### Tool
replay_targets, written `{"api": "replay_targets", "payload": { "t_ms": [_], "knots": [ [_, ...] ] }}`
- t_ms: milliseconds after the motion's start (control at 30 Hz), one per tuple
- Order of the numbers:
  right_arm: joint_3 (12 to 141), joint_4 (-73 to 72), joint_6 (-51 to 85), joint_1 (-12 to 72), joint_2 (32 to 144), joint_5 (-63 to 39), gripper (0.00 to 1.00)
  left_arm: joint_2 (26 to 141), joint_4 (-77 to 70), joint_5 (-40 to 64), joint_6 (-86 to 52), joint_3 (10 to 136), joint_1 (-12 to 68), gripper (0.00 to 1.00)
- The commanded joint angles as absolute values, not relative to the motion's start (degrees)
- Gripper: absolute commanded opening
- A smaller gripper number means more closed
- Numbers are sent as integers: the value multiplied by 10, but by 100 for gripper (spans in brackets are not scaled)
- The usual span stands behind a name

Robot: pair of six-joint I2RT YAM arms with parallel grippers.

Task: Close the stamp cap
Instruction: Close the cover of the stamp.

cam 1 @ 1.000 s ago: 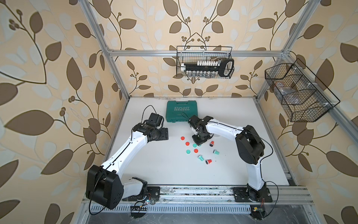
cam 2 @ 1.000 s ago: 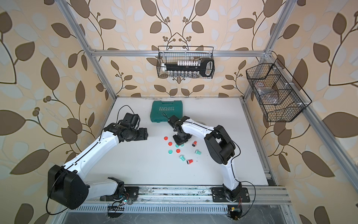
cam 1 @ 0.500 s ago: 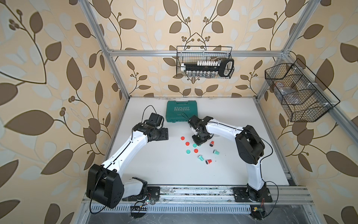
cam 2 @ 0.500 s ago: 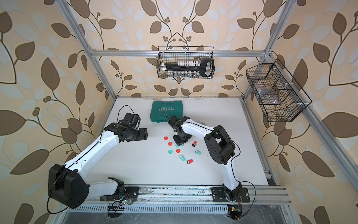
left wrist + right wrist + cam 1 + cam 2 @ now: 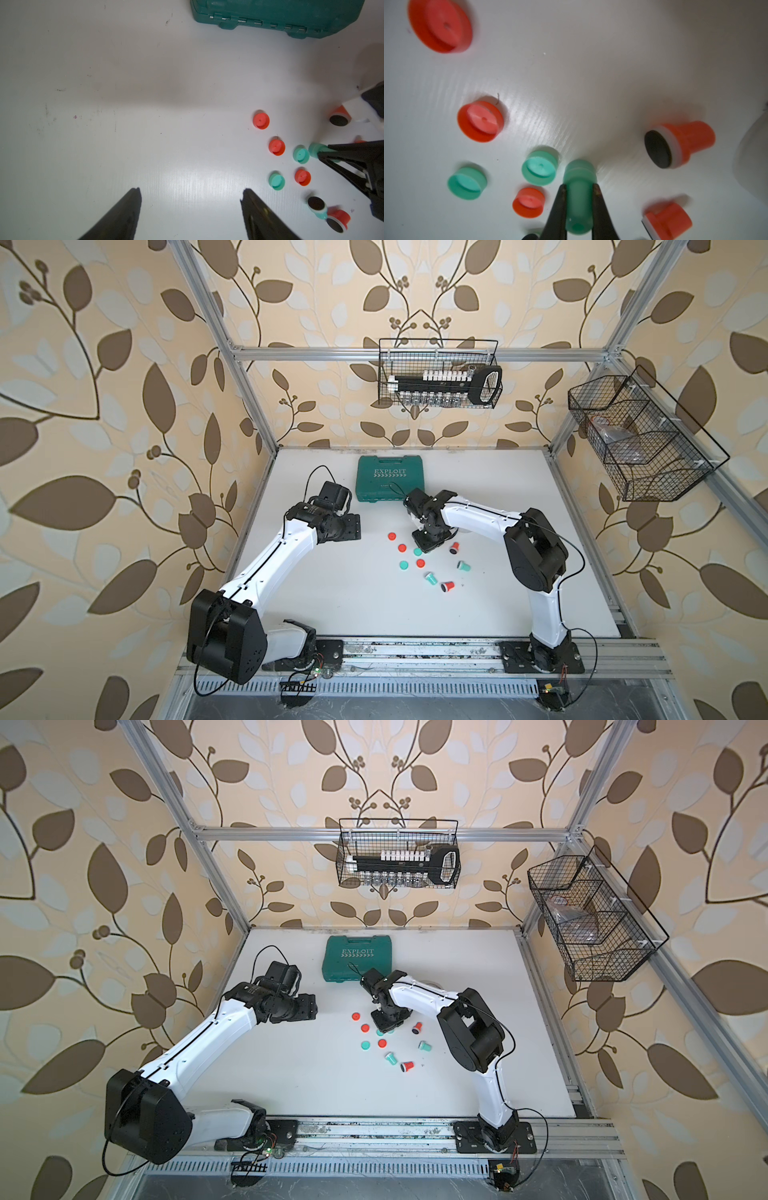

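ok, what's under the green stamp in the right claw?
Wide end of the green stamp points down at the white table; a green cap sits beside. Underside hidden.

In both top views the wrist (image 5: 432,522) hides the tips of the right claw (image 5: 579,188). Green stamp (image 5: 579,203) blurred, printing face turned away, unseen. Green case (image 5: 278,16) runs off the picture edge.

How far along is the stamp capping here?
Done: perhaps one, since the green plastic stamp shows a green, seemingly capped end. In hand: the right gripper's jaws are shut on it. Remaining: a red plastic stamp with bare black pad, loose round red cap and green cap; left gripper open, idle.
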State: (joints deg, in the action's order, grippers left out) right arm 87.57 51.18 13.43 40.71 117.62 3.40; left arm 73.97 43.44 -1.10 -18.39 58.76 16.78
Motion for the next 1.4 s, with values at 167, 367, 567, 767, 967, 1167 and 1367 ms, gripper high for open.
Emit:
{"api": "replay_targets", "payload": {
  "t_ms": [167,367,567,767,967,1167,1367],
  "knots": [
    [856,528,130,407,1180,21,0,746,440,2,-181,609,160,79],
    [870,554,129,406,1187,14,0,748,440,6,-181,609,160,79],
    [870,577,123,406,1171,16,0,750,439,8,-181,610,159,79],
    [856,560,122,407,1128,13,0,751,439,9,-181,610,159,79],
    [837,540,117,394,1107,-13,0,754,439,12,-181,610,158,79],
    [802,502,108,389,1108,-11,0,756,441,16,-181,611,158,79],
    [780,503,102,389,1130,-12,0,756,442,14,-181,611,157,79]
  ]
}}
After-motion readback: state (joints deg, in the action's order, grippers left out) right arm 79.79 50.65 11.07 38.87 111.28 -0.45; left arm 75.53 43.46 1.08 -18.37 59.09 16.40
